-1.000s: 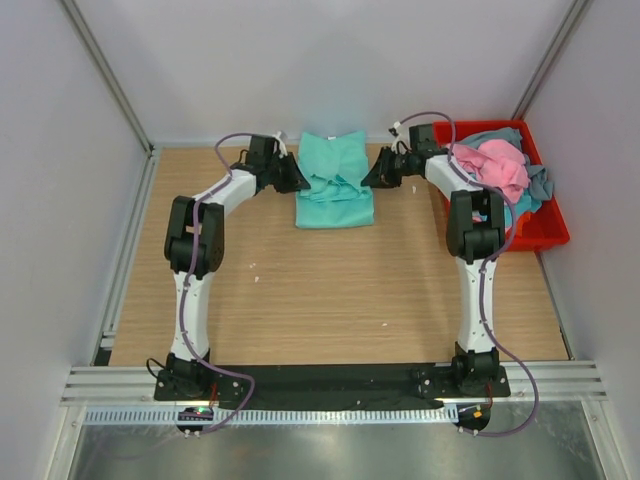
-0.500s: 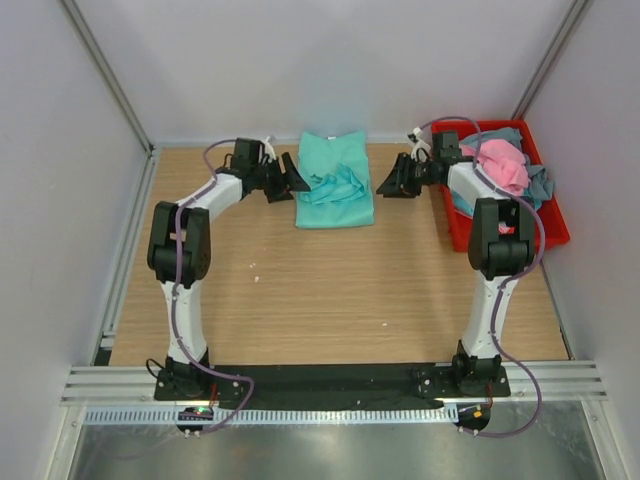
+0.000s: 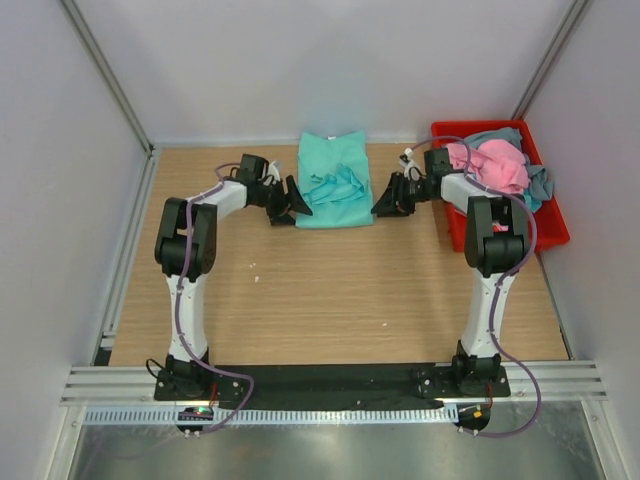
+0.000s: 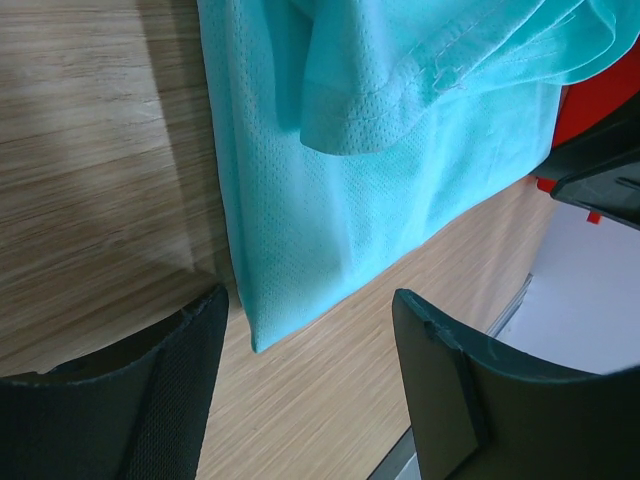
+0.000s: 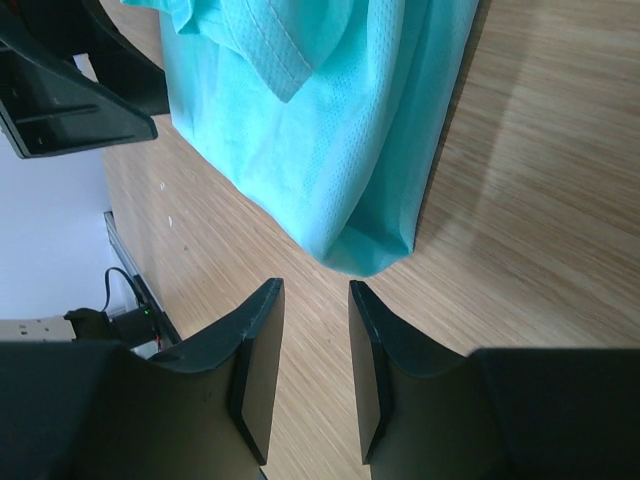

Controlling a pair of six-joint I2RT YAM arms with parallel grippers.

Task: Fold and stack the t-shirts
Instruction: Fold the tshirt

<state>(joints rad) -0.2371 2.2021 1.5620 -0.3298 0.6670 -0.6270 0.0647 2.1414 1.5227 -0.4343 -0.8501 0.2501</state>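
Note:
A teal-green t-shirt (image 3: 333, 182) lies folded into a narrow strip at the back middle of the wooden table, with rumpled sleeves on top. My left gripper (image 3: 297, 204) is open and empty, low at the shirt's near left corner (image 4: 255, 335), which sits just inside its fingers (image 4: 185, 370). My right gripper (image 3: 381, 201) is open with a narrow gap and empty, just short of the shirt's near right corner (image 5: 370, 255). Pink (image 3: 495, 165) and grey-blue (image 3: 540, 182) shirts are heaped in the red bin.
The red plastic bin (image 3: 548, 236) stands at the back right, close beside my right arm. White walls with metal rails enclose the table on the left, back and right. A black strip and metal rail run along the near edge.
Both grippers had pulled outward from the shirt's sides, then moved nearer and inward to its two near corners. The shirt's sleeves lie more rumpled than a second ago.

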